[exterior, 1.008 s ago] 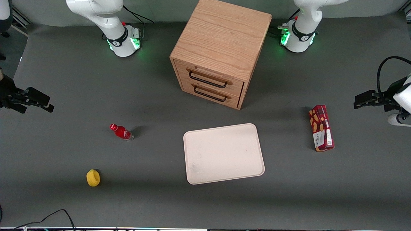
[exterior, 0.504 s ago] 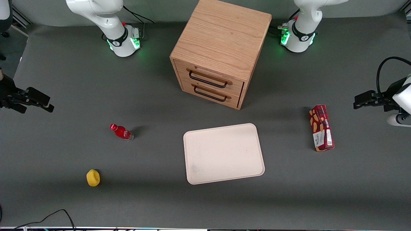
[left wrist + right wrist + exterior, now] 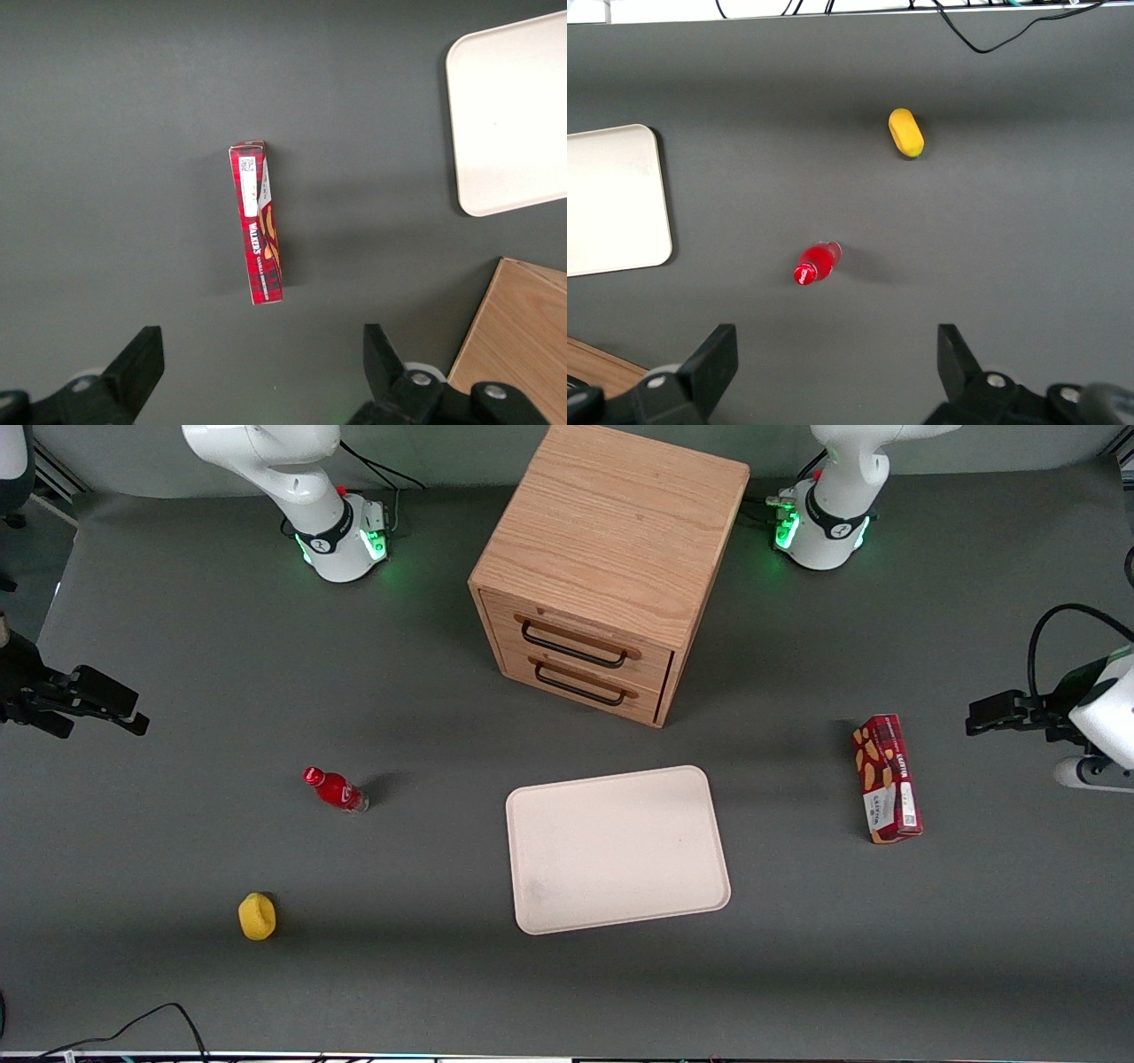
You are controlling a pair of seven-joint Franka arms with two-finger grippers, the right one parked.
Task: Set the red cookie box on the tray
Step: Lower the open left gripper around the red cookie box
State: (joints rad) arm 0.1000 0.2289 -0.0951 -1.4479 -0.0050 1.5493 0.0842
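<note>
The gripper (image 3: 974, 717) is hanging open above the table at the working arm's end, its 2 fingers (image 3: 142, 359) spread wide with nothing between them. Just toward the middle of the table from it, and a little nearer the front camera, the cookie box (image 3: 887, 778) is lying flat on the grey table (image 3: 974, 921), apart from the gripper and not yet touched; in the wrist view the cookie box (image 3: 257, 221) is showing ahead of the gap between the fingers, its long axis running roughly along the line from gripper to box. Farther on from the box, toward the parked arm's end, the tray (image 3: 617, 849) is waiting bare, well apart from the box, with a wooden drawer cabinet (image 3: 607, 567) farther from the front camera than the tray. The box is looking like thin cardboard: probably light and fairly stiff along its length, yet likely to dent under a hard squeeze, and its printed faces may be a bit slick. A sound hold would be across the narrow width near the middle of its length, so it is not tipping when lifted.
</note>
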